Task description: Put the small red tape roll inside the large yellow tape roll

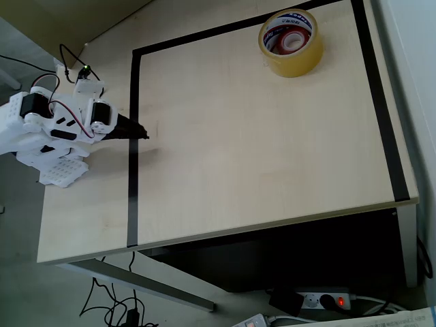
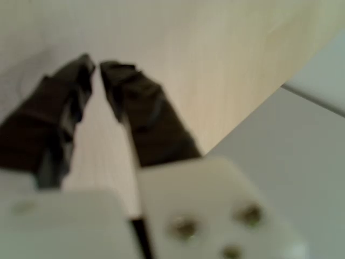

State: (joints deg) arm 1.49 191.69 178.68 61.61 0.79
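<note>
Overhead view: a pale wooden tabletop (image 1: 259,136) carries a rectangle marked out in black tape lines (image 1: 133,136). The yellow roll (image 1: 291,42) lies flat on its side ring at the far right of the tabletop, just inside the marked rectangle and close to its far line. The red roll (image 1: 291,41) sits inside the yellow roll's core, its red band visible through the opening against the white printed inner wall; whether the two touch cannot be told.

The white arm (image 1: 51,126) is folded at the left edge of the tabletop, outside the rectangle, with red and black wires (image 1: 58,102) looping over its joints. Its black pincer (image 1: 139,133) points right and reaches just across the left black line, well apart from both rolls. A thin shadow lies on the wood just nearer than the pincer.

Wrist view: the pincer (image 2: 96,67) appears blurred, with two dark fingers (image 2: 145,118) converging toward their tips above bare wood. The tips stand together, and nothing is held; the pincer is clenched and empty. The white mount (image 2: 210,210) of the pincer occupies the near part of this view, and the tabletop's edge runs diagonally at right, with a grey floor (image 2: 285,172) beyond.

Below the tabletop's near edge, overhead view, a power strip (image 1: 327,300) with a lit red switch lies on the floor.
</note>
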